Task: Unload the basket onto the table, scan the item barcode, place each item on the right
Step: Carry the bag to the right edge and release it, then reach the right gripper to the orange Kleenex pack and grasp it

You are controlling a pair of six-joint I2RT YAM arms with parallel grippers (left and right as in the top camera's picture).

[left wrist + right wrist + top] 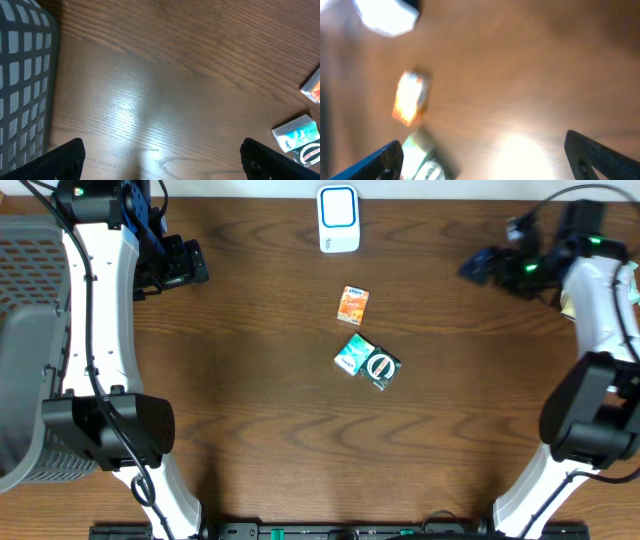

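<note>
Three small items lie mid-table: an orange packet (353, 305), a teal box (353, 354) and a dark packet with a white ring (382, 367) touching the teal box. A white and blue scanner (338, 218) stands at the far edge. My left gripper (190, 265) hovers far left of the items, open and empty (162, 162); its view shows the orange packet (312, 87) and teal box (297, 132) at the right edge. My right gripper (480, 265) is at the far right, open and empty (482, 160); its blurred view shows the scanner (385, 15) and orange packet (410, 97).
A grey mesh basket (30, 330) fills the left edge of the table and shows in the left wrist view (22, 85). Both arm bases stand at the near edge. Bare brown wood lies around the items.
</note>
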